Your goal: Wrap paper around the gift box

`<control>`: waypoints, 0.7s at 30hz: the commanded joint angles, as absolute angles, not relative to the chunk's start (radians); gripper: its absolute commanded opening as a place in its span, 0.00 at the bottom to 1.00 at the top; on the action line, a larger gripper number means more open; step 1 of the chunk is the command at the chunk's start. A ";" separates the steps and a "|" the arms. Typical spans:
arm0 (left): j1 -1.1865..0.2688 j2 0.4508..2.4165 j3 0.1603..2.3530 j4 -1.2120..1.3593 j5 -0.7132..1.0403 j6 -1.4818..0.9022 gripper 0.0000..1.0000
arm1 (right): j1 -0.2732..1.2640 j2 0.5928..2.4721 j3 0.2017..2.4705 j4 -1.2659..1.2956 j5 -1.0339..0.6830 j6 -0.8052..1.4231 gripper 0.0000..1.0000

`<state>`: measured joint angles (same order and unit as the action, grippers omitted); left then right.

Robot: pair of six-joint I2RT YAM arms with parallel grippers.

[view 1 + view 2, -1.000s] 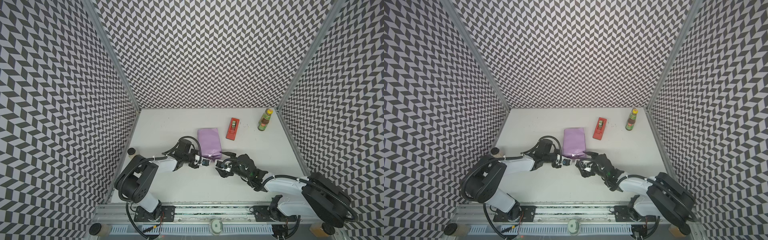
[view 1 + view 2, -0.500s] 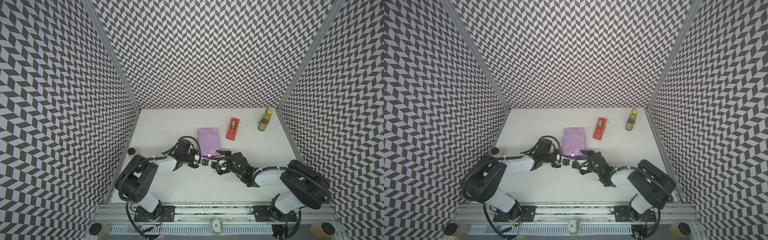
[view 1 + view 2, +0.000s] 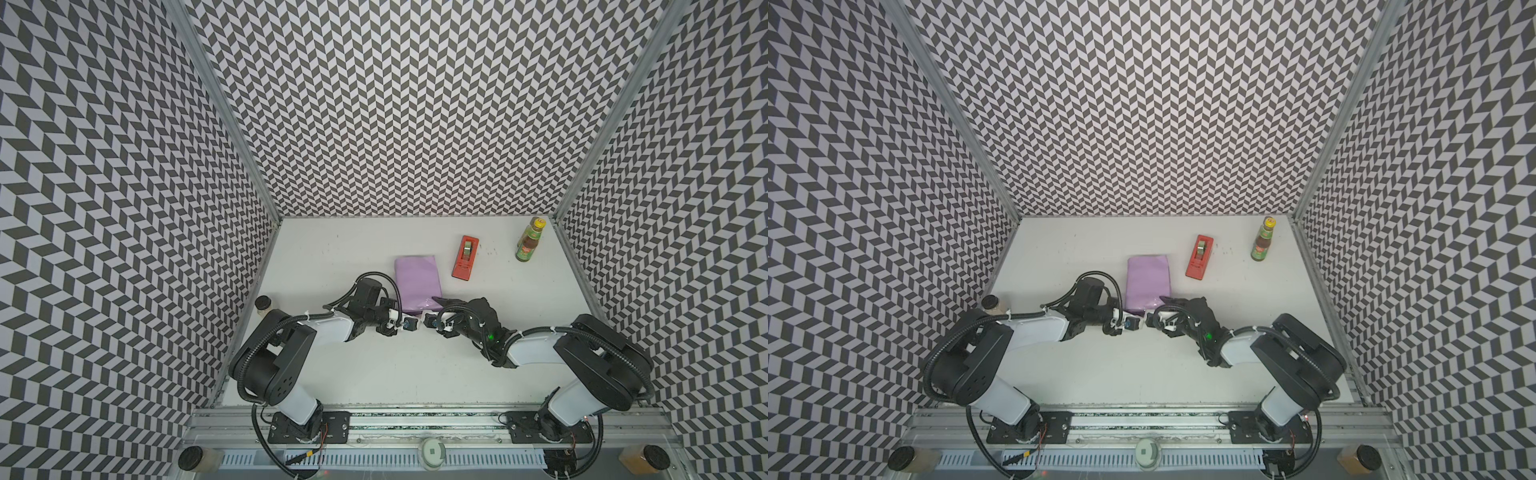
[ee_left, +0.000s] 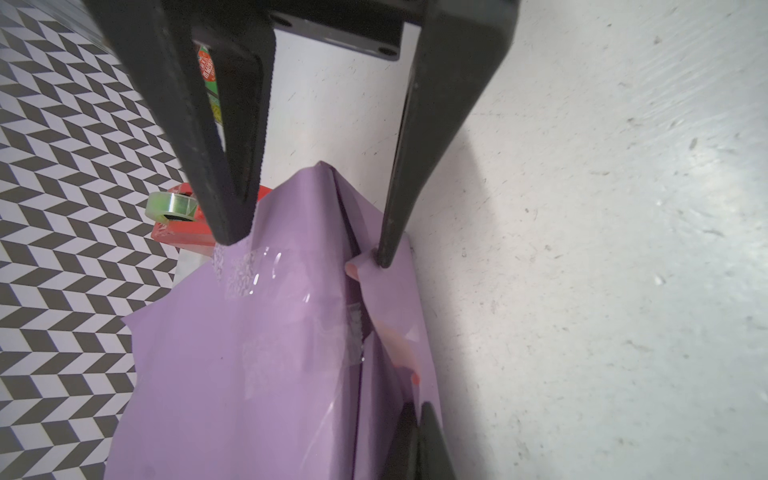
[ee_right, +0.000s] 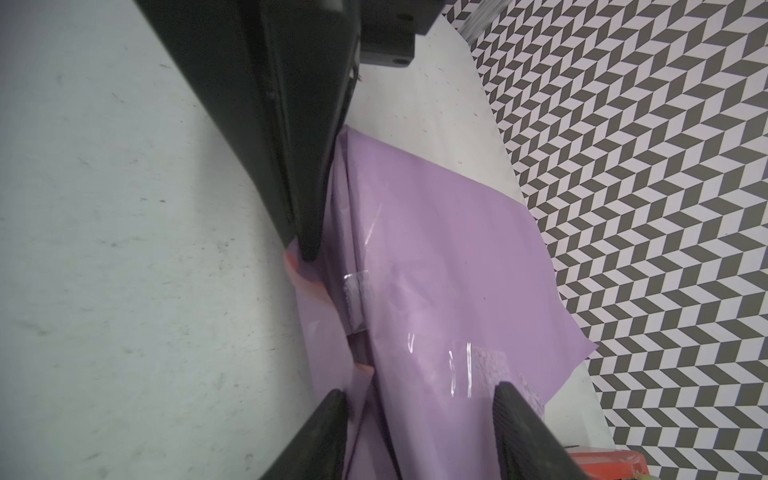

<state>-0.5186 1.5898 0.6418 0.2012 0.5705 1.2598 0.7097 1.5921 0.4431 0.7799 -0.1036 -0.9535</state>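
the right gripper (image 3: 432,323) has crept in since a second ago and its arm has swung in from the right. now it sits nose to nose with the left gripper (image 4: 308,248), which hasn't budged. left fingers (image 4: 419,166) are shut together, tips down on the paper (image 3: 417,282), a flap pinched between them. both right fingers show, spread about half open over the paper. the paper lies mid-table, lilac side out, beside the red tape dispenser (image 3: 465,257), the gift box (image 5: 357,347) a dark sliver inside. back right, a sauce bottle (image 3: 527,243) stands upright, filled reddish-brown.
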 commanded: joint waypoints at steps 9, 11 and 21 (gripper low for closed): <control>-0.527 1.472 0.612 0.252 0.580 1.226 0.41 | 0.695 1.629 0.459 0.889 -0.134 -0.943 0.42; -0.528 1.450 0.601 0.249 0.584 1.233 0.44 | 0.694 1.630 0.459 0.890 -0.131 -0.943 0.42; -0.530 1.426 0.593 0.114 0.505 1.497 0.45 | 0.695 1.550 0.427 0.861 -0.126 -0.947 0.59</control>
